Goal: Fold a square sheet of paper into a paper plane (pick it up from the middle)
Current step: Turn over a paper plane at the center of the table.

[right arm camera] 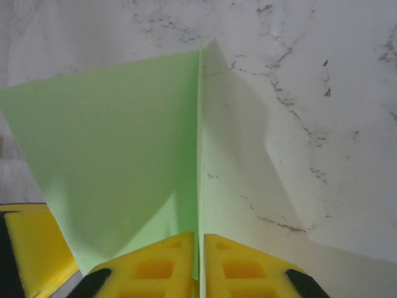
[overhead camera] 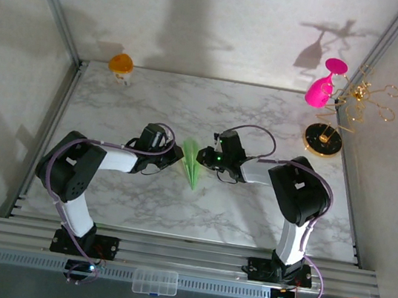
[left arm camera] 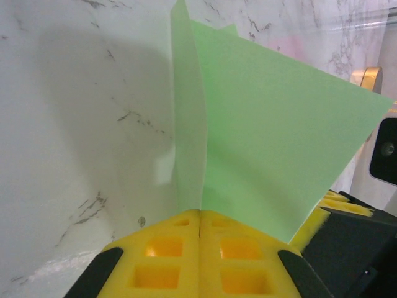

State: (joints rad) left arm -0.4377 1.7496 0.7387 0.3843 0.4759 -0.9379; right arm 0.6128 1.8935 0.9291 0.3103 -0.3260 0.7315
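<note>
1. the paper plane, a thin pale green sheet folded into a narrow pointed dart, sits at the centre of the top view. it lies on or just above the white marble-patterned desk; which of the two i cannot tell.
2. its long axis runs mostly up and down the frame, leaning a little. the wide end points toward the upper part and the narrow tip toward the bottom, where the arm bases are.
3. the plane lies directly between the two end effectors: the left end effector touches its left side and the right end effector its right. neither arm is nearer; both are at the paper.
4. in the left wrist view the yellow fingers are pressed together. the green paper rises out of the seam between them, one flap standing on edge and another spreading toward the right of the frame. the left end effector is clenched on the paper plane.
5. in the right wrist view the right end effector is still closing on the paper, with the crease running straight up from the seam.
6. both arms are bent at the elbow, with forearms reaching inward toward the centre, roughly mirroring each other.
7. judgement: the next move depends on the two grips working across that crease, so pulling unevenly could tear or skew the fold.
</note>
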